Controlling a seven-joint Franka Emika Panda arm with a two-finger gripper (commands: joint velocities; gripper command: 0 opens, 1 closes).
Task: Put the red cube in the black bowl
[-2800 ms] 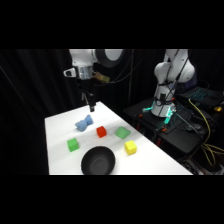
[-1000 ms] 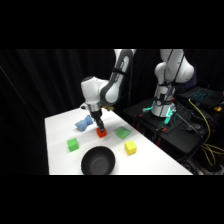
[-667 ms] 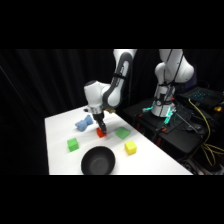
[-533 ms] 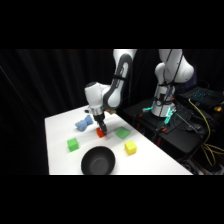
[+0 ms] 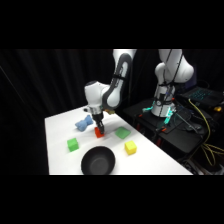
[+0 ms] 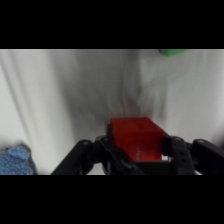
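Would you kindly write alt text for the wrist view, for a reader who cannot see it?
A small bright red cube sits between the two black fingers of the robot's tool, low in the picture, over the white table. A blue object shows at the lower left edge and a scrap of green at the top right.
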